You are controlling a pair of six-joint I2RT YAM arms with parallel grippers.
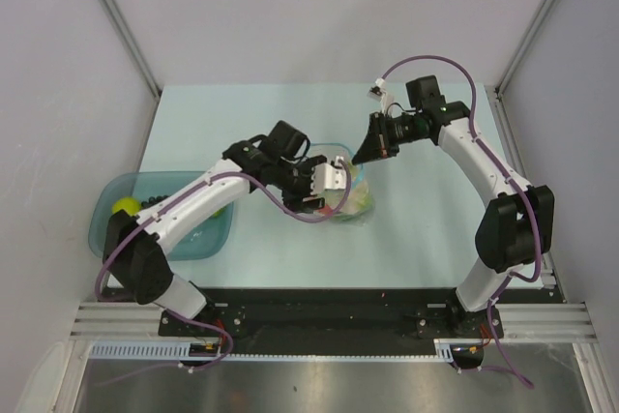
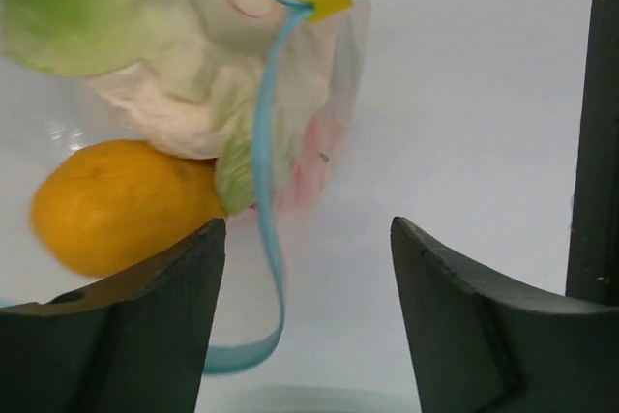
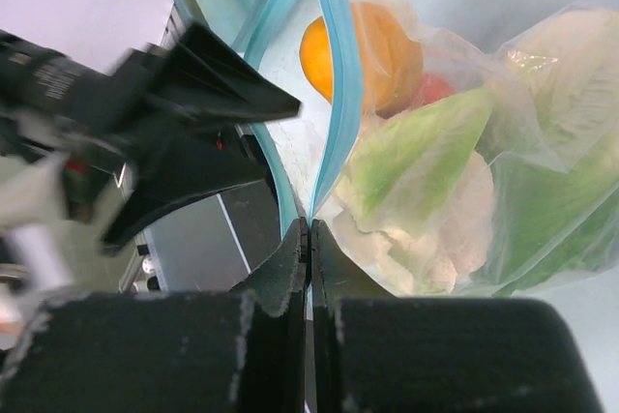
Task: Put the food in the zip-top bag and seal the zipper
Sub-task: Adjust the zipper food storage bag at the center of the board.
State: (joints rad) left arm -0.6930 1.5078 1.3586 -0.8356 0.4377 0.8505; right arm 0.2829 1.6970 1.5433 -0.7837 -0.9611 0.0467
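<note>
The zip-top bag (image 1: 354, 196) lies at mid-table, holding an orange fruit (image 3: 366, 44), pale lettuce pieces (image 3: 418, 163) and something red (image 3: 431, 90). Its mouth stands open, the two blue zipper (image 3: 338, 94) strips spread apart. My right gripper (image 3: 309, 227) is shut on the end where the strips meet. My left gripper (image 2: 308, 229) is open at the bag's mouth. A loop of the zipper (image 2: 266, 142) hangs between its fingers, close to the left finger (image 2: 155, 326) and not pinched. The orange fruit (image 2: 116, 205) and lettuce (image 2: 193, 45) show just beyond. In the top view the left gripper (image 1: 334, 179) sits over the bag, with the right gripper (image 1: 364, 156) at its far right corner.
A teal bowl (image 1: 193, 239) stands at the table's left edge under the left arm, with a yellow-green fruit (image 1: 124, 206) in it. The black left fingers (image 3: 193, 113) cross the right wrist view beside the bag mouth. Metal posts rise at the table's back corners.
</note>
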